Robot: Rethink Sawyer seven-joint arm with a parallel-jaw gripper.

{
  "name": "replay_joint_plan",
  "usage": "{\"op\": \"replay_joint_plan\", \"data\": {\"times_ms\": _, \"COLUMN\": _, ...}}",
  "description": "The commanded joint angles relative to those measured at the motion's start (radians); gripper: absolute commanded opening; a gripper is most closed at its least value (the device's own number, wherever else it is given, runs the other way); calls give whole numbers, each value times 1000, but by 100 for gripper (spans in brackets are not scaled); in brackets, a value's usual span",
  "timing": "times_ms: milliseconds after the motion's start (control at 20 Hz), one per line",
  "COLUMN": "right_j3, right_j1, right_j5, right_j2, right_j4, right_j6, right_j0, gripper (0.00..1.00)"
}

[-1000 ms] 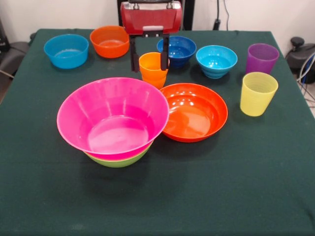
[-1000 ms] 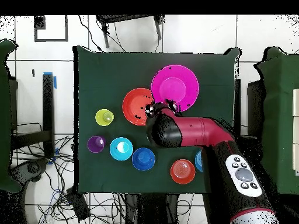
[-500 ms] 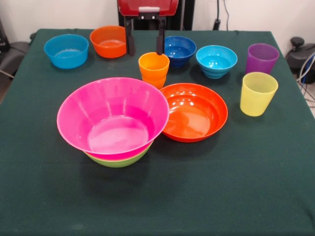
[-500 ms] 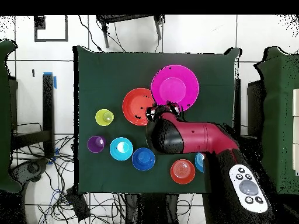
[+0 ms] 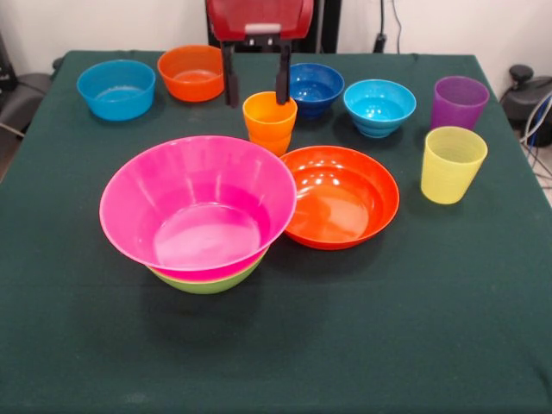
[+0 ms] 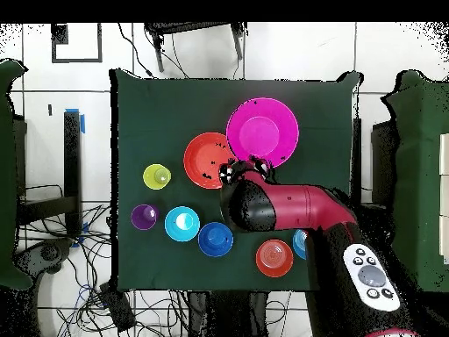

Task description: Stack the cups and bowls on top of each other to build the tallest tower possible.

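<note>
The open, empty gripper (image 5: pixel 256 102) hangs just above and behind the orange cup (image 5: pixel 269 121), its fingers spread wider than the cup's rim. The big pink bowl (image 5: pixel 197 203) sits nested in the lime green bowl (image 5: pixel 207 283) at the front left as the tower. The shallow orange bowl (image 5: pixel 341 196) lies right of it. The yellow cup (image 5: pixel 453 164) and purple cup (image 5: pixel 459 102) stand at the right. In the overhead view the gripper (image 6: pixel 243 168) and arm hide the orange cup.
Small bowls line the far side: blue (image 5: pixel 116 88), orange (image 5: pixel 191 72), dark blue (image 5: pixel 315 86), cyan (image 5: pixel 379 106). The red arm (image 6: pixel 289 206) crosses the overhead view above the small blue bowl (image 6: pixel 300 243). The table (image 5: pixel 388 328) has a dark green cloth.
The gripper, which straddled the orange cup a second ago, lifted off it open and has dipped a little again. The cup stays in place.
</note>
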Motion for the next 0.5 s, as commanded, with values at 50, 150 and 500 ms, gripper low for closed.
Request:
{"op": "replay_joint_plan", "data": {"times_ms": 50, "right_j3": -9, "right_j1": 185, "right_j5": -77, "right_j2": 54, "right_j4": -118, "right_j6": -4, "right_j0": -65, "gripper": 100}}
{"op": "replay_joint_plan", "data": {"times_ms": 150, "right_j3": -10, "right_j1": 175, "right_j5": -62, "right_j2": 20, "right_j4": -122, "right_j6": 11, "right_j0": -48, "gripper": 100}}
{"op": "replay_joint_plan", "data": {"times_ms": 500, "right_j3": -12, "right_j1": 178, "right_j5": -63, "right_j2": -13, "right_j4": -161, "right_j6": 23, "right_j0": -49, "gripper": 100}}
